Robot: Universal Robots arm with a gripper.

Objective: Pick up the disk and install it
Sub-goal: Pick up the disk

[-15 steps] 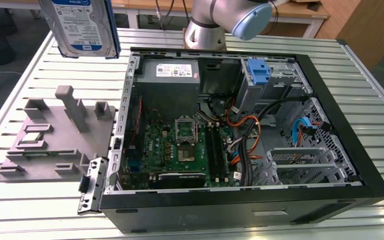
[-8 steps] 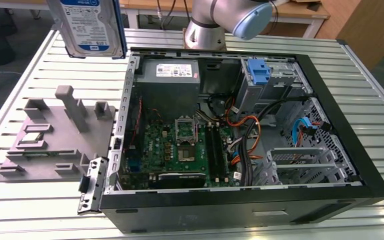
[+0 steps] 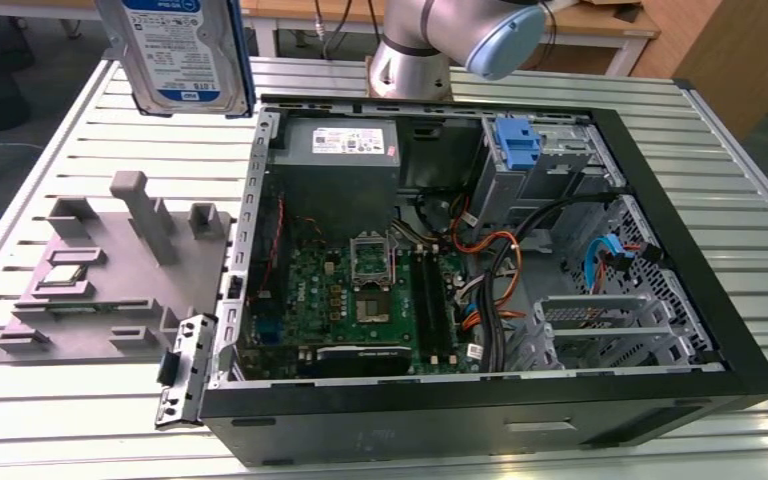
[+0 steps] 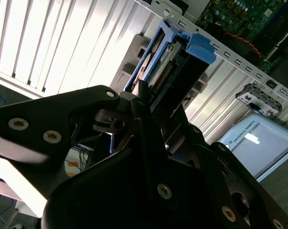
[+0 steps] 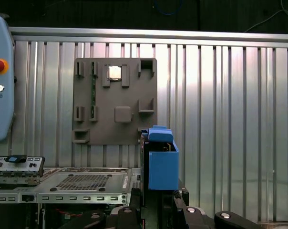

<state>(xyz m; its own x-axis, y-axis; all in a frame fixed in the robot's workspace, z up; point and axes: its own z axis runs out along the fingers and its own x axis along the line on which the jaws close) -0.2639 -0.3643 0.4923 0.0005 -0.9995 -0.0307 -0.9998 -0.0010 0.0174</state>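
Observation:
The disk (image 3: 184, 50), a silver-grey drive with a blue-and-white label and blue side rails, hangs upright in the air above the slatted table, past the far left corner of the open computer case (image 3: 738, 300) in the exterior view. In both wrist views my gripper (image 4: 151, 102) (image 5: 159, 205) is shut on it. The disk (image 4: 165, 67) sticks out beyond the black fingers. Seen edge-on, the disk (image 5: 162, 164) shows its blue rail and tab, and it hovers over the table beside the case wall.
Inside the case are a motherboard (image 3: 357, 290), a grey power-supply box (image 3: 344, 145), a bay with a blue bracket (image 3: 519, 145), a metal cage (image 3: 604, 325) and loose cables. A grey fixture plate (image 3: 104, 270) (image 5: 115, 100) lies beside the case. A pendant (image 5: 1, 76) rests at the table edge.

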